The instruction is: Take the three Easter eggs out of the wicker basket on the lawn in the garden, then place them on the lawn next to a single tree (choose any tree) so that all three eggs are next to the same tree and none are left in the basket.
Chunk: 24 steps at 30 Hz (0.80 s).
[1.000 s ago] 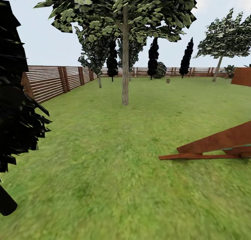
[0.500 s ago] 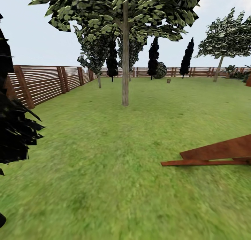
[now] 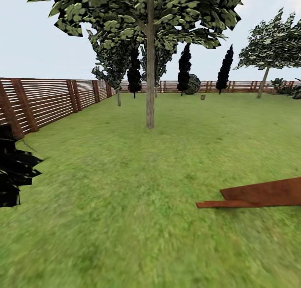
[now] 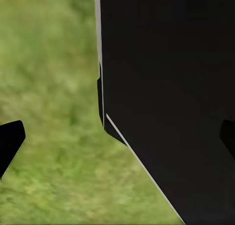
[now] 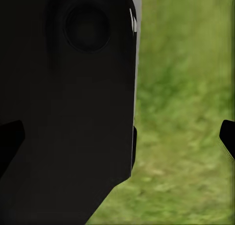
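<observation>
The lawn point(image 3: 125, 187) spreads wide ahead of me in the head view. A tall tree point(image 3: 150, 91) with a bare grey-brown trunk stands in the middle distance. Far behind it, near the back fence, sits a tiny brown object point(image 3: 202, 97) that looks like the wicker basket. The Easter eggs are too far away to make out. In the left wrist view my left gripper point(image 4: 117, 139) is open, its dark fingertips point(image 4: 10, 142) spread wide over grass beside my black body. My right gripper point(image 5: 118, 139) is open in the same way, with nothing between its fingertips point(image 5: 228, 136).
A brown slatted fence point(image 3: 50, 97) runs along the left and the back. Dark cypress foliage point(image 3: 12, 175) juts in at the near left. A rust-brown slanted board point(image 3: 259, 194) lies on the grass at the right. A second leafy tree point(image 3: 263, 81) stands at the far right.
The whole view has shifted as I roll forward. The dark foliage has slid out to the left and the brown board lower to the right. The grippers hold the same pose.
</observation>
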{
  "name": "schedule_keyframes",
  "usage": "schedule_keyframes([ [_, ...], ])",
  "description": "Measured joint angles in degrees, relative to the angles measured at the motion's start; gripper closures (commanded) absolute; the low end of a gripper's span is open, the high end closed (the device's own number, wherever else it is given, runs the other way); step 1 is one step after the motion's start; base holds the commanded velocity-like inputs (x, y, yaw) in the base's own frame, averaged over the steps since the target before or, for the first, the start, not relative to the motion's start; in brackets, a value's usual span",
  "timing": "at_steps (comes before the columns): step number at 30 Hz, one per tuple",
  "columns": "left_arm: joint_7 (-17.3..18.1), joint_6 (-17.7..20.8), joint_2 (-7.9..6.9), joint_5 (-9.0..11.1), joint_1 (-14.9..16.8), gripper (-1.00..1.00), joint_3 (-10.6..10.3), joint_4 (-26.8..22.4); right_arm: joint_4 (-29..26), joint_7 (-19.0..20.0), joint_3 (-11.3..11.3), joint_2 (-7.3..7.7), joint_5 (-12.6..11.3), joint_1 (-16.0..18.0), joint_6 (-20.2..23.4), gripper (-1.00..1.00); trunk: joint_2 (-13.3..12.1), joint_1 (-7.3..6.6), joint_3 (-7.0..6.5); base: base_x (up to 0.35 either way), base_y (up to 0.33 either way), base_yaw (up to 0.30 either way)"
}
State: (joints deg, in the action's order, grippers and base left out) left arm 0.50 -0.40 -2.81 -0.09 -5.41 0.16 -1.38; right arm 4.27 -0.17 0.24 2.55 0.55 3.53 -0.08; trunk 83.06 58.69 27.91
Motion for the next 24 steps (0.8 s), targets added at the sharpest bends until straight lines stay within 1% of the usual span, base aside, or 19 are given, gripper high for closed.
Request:
schedule_keyframes([
  [24, -0.01, 0.0, 0.0, 0.0, 0.0, -1.0, 0.0, 0.0, 0.0, -0.03, 0.0, -0.01, 0.0, 0.0, 0.0, -1.0, 0.0, 0.0, 0.0, 0.336, 0.0, 0.0],
])
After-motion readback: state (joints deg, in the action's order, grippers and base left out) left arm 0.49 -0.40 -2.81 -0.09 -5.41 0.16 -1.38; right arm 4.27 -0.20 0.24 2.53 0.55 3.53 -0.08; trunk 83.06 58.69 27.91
